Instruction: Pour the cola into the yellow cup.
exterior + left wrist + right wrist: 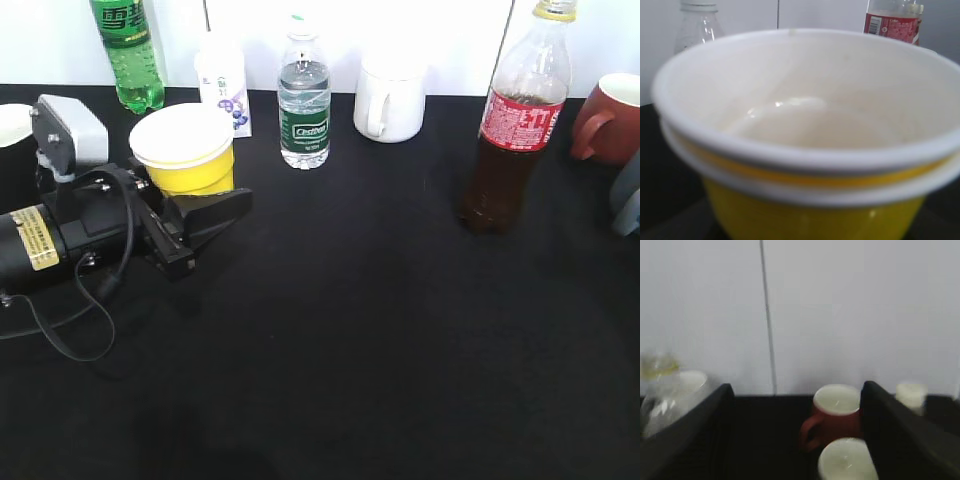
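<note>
The yellow cup [186, 152] with white rim and white inside sits at the left of the black table, between the fingers of my left gripper [200, 195]. It fills the left wrist view [805, 150], empty inside, and hides the jaws there. The cola [515, 120], a tall clear bottle with red label and yellowish cap, stands upright at the right, about two-thirds full. Its label shows in the left wrist view [892, 22]. My right gripper [795, 440] is open and empty, out of the exterior view. A blurred clear bottle top [660, 385] lies left of it.
Along the back stand a green soda bottle [128, 50], a small white bottle [222, 85], a water bottle [303, 100] and a white mug [390, 100]. A red-brown mug [610, 115] [832, 415] and a pale cup [847, 462] stand at the right.
</note>
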You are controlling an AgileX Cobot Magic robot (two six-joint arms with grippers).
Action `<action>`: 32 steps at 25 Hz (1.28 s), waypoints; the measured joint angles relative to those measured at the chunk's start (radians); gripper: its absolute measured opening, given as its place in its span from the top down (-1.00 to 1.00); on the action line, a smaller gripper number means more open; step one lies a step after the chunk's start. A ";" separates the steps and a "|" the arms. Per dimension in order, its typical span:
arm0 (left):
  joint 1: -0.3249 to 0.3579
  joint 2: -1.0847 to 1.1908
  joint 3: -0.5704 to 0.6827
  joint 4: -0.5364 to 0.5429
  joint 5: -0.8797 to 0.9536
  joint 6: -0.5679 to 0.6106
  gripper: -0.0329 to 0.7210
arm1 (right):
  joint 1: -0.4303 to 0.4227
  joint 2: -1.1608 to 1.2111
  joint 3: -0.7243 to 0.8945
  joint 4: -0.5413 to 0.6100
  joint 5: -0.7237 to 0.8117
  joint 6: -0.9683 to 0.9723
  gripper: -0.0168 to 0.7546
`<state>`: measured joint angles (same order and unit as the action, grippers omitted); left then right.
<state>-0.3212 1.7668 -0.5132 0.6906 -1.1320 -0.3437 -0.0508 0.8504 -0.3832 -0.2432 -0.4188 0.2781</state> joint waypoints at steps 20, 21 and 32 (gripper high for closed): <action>0.000 0.000 0.000 0.004 0.000 0.000 -0.25 | 0.000 0.655 0.008 -0.496 -0.453 0.260 -0.78; 0.000 0.000 0.000 0.004 0.000 0.000 -0.25 | 0.000 0.688 -0.023 -0.498 -0.455 0.260 -0.77; 0.000 0.000 0.000 0.004 -0.004 0.000 -0.25 | 0.000 0.937 -0.219 -0.613 -0.547 0.263 -0.77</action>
<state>-0.3212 1.7668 -0.5132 0.6946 -1.1356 -0.3437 -0.0508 1.7879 -0.6026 -0.8566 -0.9662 0.5413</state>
